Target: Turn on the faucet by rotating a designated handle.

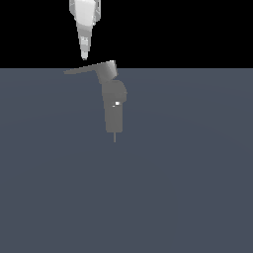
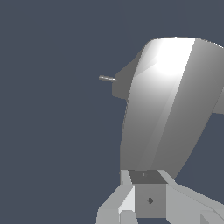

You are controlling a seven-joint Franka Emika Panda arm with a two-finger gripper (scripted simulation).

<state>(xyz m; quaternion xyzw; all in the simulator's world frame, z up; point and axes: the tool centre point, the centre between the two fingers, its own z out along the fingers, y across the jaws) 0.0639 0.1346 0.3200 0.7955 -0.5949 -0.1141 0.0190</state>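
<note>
Gripper poised just above the faucet handle

A flat blue-grey floor (image 1: 188, 188) carries the matte grey faucet (image 1: 114, 106), a blocky upright stack standing towards its far edge, ending in a thin pin. The glossy white gripper (image 1: 84, 55) hangs directly over the handle (image 1: 84, 69), a thin tapering bar whose long axis runs sideways towards the exterior view's left. Its tip sits just above the bar's outer half; whether the jaws are wide or narrow, I cannot tell.
</note>
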